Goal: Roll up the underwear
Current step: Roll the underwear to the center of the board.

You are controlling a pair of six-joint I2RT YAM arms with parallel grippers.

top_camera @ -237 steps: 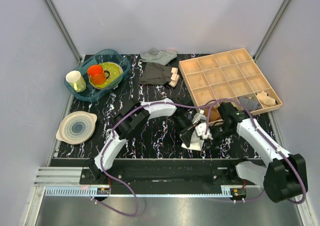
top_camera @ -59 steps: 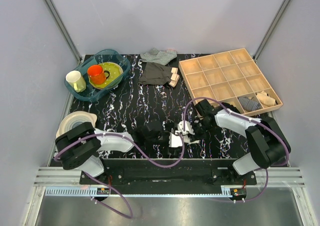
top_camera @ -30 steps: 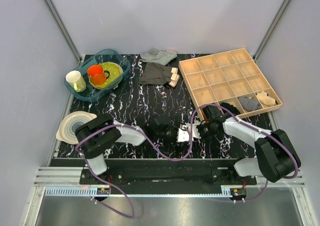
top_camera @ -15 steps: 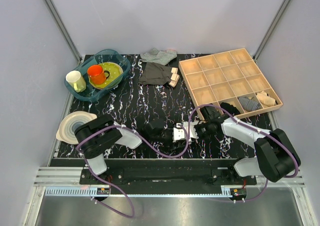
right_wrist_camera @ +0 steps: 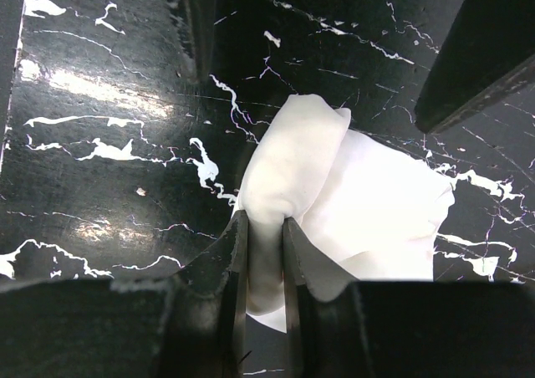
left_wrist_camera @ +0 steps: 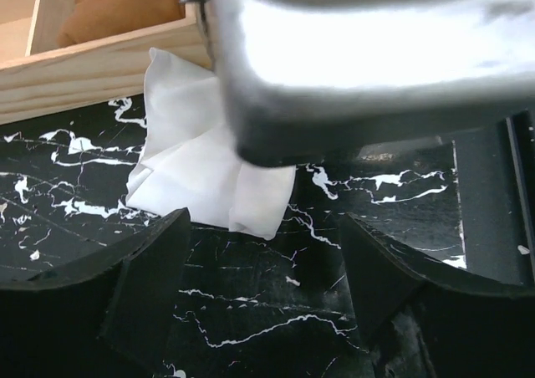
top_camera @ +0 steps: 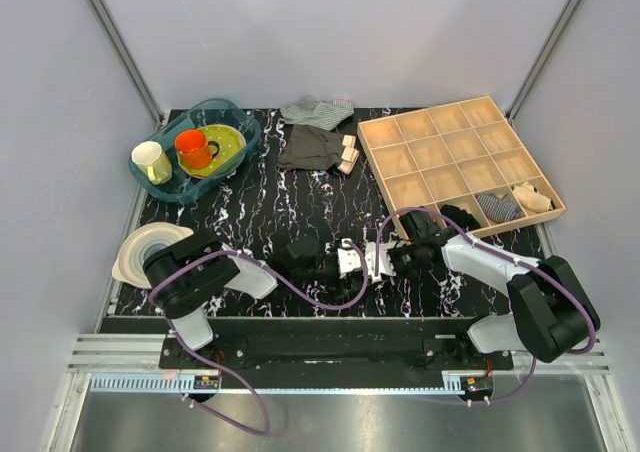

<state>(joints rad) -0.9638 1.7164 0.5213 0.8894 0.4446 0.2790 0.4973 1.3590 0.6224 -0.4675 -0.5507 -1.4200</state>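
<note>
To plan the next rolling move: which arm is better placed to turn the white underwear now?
Probably right. The right hand pinches a fold of the underwear; the left hand is open near it and holds nothing.

I read the underwear (right_wrist_camera: 368, 202) as soft white cloth, matt, creased; desk (top_camera: 270, 202) glossy black, white-veined like marble; tray (left_wrist_camera: 84, 68) bare pale wood, matt.

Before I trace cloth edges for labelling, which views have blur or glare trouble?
Left wrist: a blurred grey shape, streaked with glare, fills the top and hides part of the underwear. Right wrist: sharp, but the underwear is overexposed, its folds faint. Top external: evenly lit and sharp, the underwear tiny.
</note>
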